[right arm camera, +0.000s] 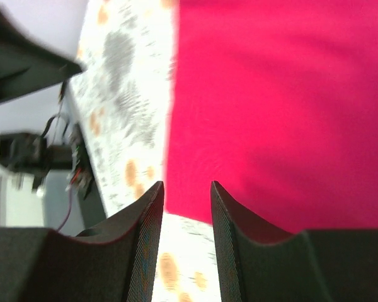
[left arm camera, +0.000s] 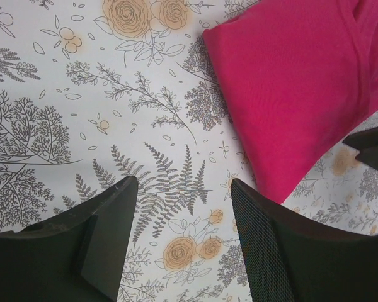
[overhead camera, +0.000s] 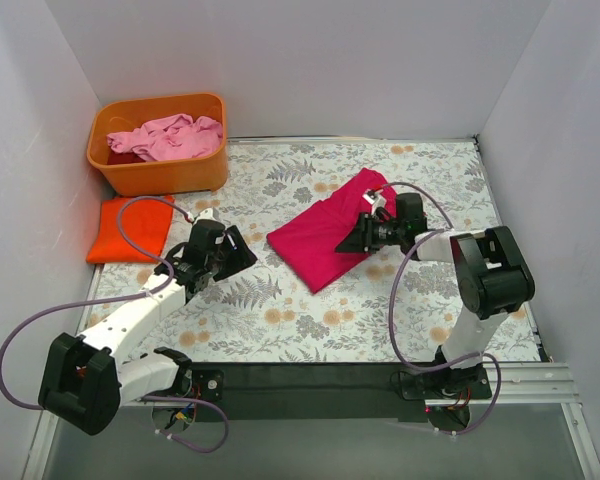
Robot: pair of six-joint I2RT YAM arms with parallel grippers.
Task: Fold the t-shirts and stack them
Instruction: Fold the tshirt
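A magenta-red t-shirt (overhead camera: pixel 325 238) lies partly folded in the middle of the table; it also shows in the left wrist view (left arm camera: pixel 296 88) and the right wrist view (right arm camera: pixel 283 107). My right gripper (overhead camera: pixel 344 242) is open and empty, low over the shirt's near right edge (right arm camera: pixel 186 185). My left gripper (overhead camera: pixel 246 256) is open and empty over bare tablecloth, just left of the shirt's near corner (left arm camera: pixel 183 185). A folded orange t-shirt (overhead camera: pixel 130 229) lies at the far left. A pale pink t-shirt (overhead camera: pixel 170 136) and a dark red one (overhead camera: pixel 121 157) sit crumpled in the orange tub (overhead camera: pixel 170 175).
The tub stands at the back left corner. White walls close in the left, back and right sides. The floral tablecloth (overhead camera: pixel 310 320) shows between the arms and the shirt. A black rail (overhead camera: pixel 310 385) runs along the near edge.
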